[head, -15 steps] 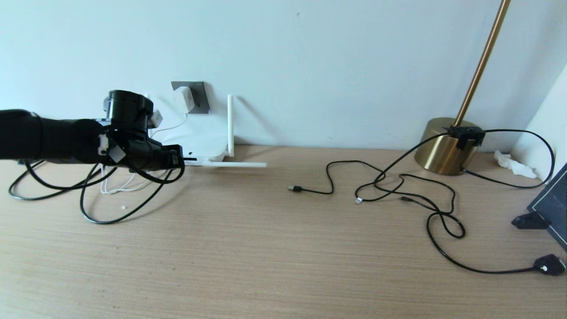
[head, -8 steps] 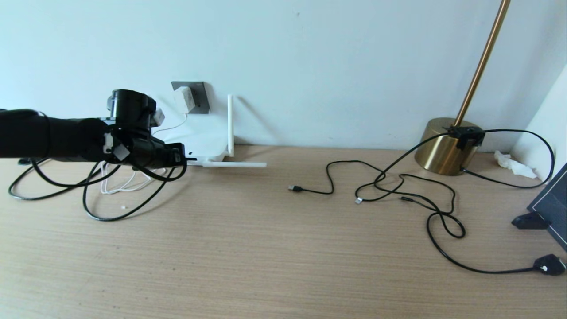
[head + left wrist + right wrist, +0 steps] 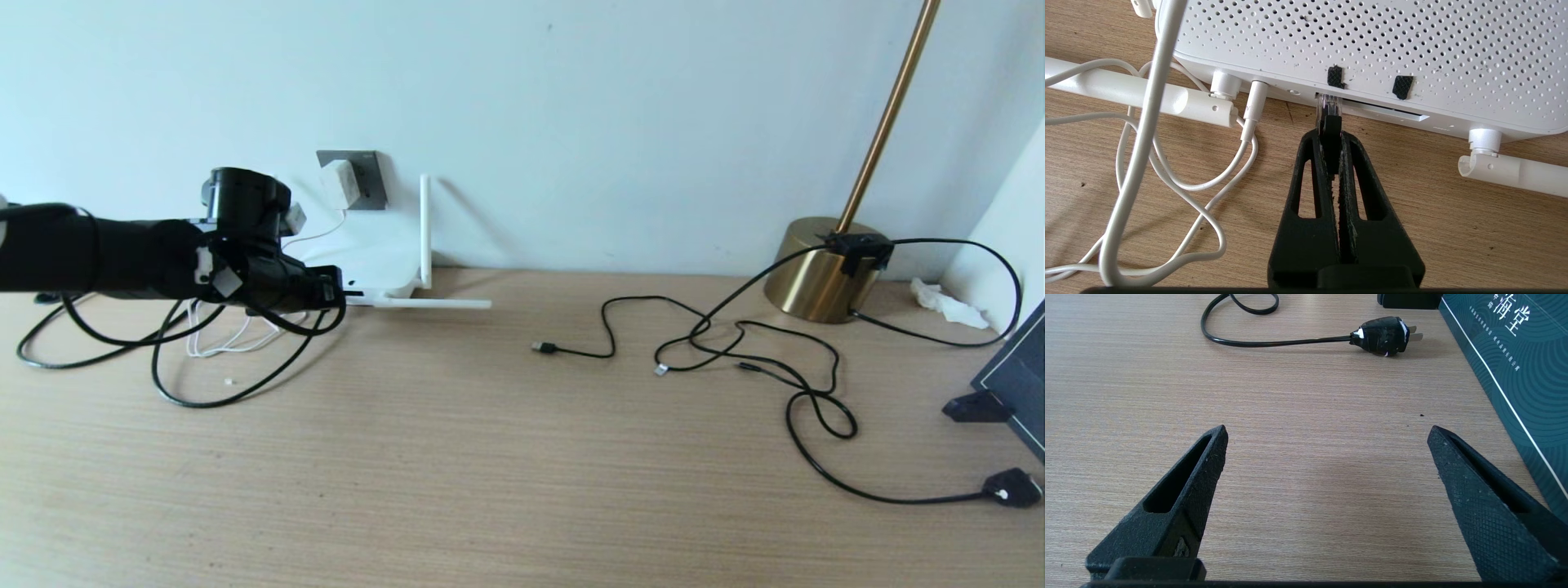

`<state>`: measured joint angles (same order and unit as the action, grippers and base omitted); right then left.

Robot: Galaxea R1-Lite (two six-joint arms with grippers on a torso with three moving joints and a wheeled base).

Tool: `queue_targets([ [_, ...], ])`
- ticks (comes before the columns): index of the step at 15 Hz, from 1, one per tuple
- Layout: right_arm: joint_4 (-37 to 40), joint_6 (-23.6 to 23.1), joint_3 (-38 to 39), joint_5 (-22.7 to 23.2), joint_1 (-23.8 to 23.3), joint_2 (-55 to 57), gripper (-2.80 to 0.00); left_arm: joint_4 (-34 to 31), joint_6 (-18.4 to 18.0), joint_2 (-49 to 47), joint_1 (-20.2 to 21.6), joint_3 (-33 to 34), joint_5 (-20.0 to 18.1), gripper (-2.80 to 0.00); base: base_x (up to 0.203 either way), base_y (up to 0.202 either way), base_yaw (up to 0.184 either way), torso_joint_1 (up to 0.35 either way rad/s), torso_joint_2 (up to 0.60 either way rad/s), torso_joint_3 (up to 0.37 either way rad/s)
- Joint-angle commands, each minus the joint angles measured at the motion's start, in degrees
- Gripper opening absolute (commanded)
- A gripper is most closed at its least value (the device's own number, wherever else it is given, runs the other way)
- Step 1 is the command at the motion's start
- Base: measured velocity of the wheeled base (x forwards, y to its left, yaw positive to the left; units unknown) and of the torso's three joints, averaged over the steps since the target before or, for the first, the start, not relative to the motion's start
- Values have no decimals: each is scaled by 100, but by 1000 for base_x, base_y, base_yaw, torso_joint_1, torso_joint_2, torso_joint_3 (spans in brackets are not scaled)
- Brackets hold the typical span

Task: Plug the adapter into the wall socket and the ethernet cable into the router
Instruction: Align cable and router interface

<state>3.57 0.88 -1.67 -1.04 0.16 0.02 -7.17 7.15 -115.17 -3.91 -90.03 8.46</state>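
End effector (image 3: 1331,122), left, clamps ethernet cable (image 3: 1329,118) plug at router (image 3: 1372,53).

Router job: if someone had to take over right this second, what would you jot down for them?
Left gripper: jaws shut on the ethernet cable, its clear plug tip at the router port slot; whether it is fully seated cannot be told.
Right gripper: jaws open, empty, over bare table near a black power plug.
Done: adapter sits in the wall socket; its white cord enters the router.
Left: finish pushing the plug in, release.
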Motion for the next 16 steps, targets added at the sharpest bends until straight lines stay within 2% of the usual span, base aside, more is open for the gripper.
queue_targets([
  [1,3,0,0,2,2,6,0,14,6,-23,5,-15,7,-280,0,0,0,0,0,0],
  [16,3,0,0,3,2,6,0,-18,-21,83,-22,3,15,-280,0,0,0,0,0,0],
])
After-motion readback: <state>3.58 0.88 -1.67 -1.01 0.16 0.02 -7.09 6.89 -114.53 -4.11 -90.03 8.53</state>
